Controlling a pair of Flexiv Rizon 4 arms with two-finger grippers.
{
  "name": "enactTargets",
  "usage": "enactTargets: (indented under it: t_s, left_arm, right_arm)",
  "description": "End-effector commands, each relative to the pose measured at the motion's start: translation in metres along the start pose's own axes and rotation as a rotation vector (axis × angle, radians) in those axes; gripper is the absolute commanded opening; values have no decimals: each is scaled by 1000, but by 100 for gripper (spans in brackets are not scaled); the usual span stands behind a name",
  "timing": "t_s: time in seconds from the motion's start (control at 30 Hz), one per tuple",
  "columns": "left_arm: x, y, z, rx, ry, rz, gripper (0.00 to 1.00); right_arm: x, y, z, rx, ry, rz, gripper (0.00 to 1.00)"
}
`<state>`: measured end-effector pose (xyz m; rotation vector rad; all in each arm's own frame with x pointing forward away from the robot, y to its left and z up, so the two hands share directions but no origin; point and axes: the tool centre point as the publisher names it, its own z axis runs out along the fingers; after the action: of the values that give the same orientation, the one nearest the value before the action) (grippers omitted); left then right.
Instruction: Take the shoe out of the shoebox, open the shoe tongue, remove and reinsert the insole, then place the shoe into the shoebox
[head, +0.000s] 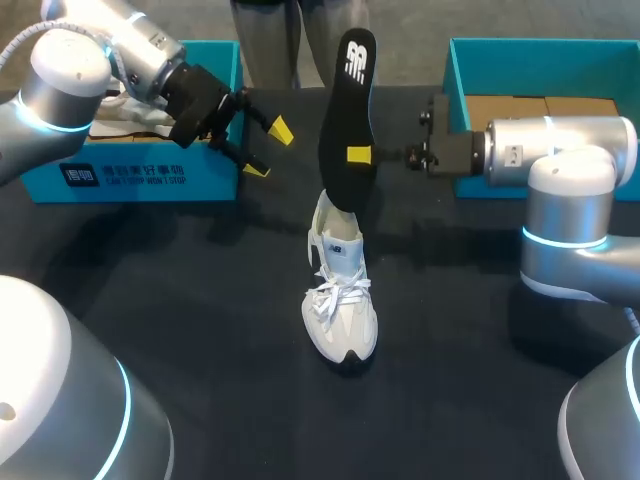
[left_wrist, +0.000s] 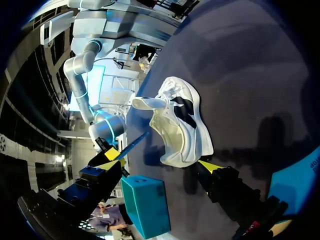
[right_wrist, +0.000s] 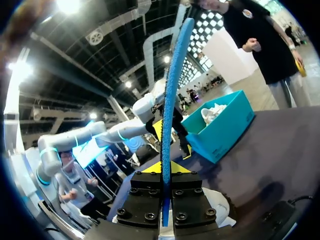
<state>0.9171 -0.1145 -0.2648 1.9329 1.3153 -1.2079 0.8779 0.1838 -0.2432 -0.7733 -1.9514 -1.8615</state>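
Standing on its sole, the white shoe (head: 340, 310) rests on the black table (head: 200, 330) with its toe toward the robot and its heel opening facing away. Directly above the heel, the black insole (head: 347, 120) is held upright, its lower end at the shoe's opening; contact there cannot be confirmed. The right gripper (head: 358, 154), reaching in from the shoe's right, is closed on the insole at mid-length, and the right wrist view shows the blue-edged insole (right_wrist: 172, 90) clamped edge-on between the fingers. The left gripper (head: 268, 150) hangs above and to the left of the shoe, jaws spread wide and holding nothing. Beyond the shoe, one teal shoebox (head: 130, 180) stands to its left and another shoebox (head: 470, 60) to its right.
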Motion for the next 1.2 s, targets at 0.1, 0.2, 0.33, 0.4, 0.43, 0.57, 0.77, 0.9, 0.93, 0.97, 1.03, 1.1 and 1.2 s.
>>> enactTargets:
  t_s: [0.1,0.2,0.33,0.4,0.43,0.57,0.77,0.9,0.93,0.97,1.03,1.1,1.2]
  left_arm:
    - [1,2,0,3,-1,2,100]
    - [1,2,0,3,-1,2,100]
    - [1,2,0,3,-1,2,100]
    - [1,2,0,3,-1,2,100]
    - [1,2,0,3,-1,2,100]
    - [1,2,0,3,-1,2,100]
    - [1,2,0,3,-1,2,100]
    - [1,2,0,3,-1,2,100]
    - [1,2,0,3,-1,2,100]
    - [1,2,0,3,-1,2,100]
    - [1,2,0,3,-1,2,100]
    - [1,2,0,3,-1,2,100]
    - [1,2,0,3,-1,2,100]
  right_arm:
    - [-14,-7,7,33,-22,-89,0]
    - [-16,-11,5,17,-18,-96,0]
    - [-20,-15,3,17,-17,-103,0]
    - [-23,-17,3,19,-13,-109,0]
    - [-25,-19,3,26,-8,-105,0]
    - [-29,-27,4,38,-6,-98,0]
    - [-34,-37,3,45,-1,-73,0]
    - [-35,-38,2,45,-4,-69,0]
    - [-35,-38,2,44,-4,-68,0]
    - [-35,-38,2,43,-4,-67,0]
    - [-35,-39,2,42,-5,-66,0]
    - [-35,-38,3,42,-4,-68,0]
    - [-33,-36,4,46,-3,-71,0]
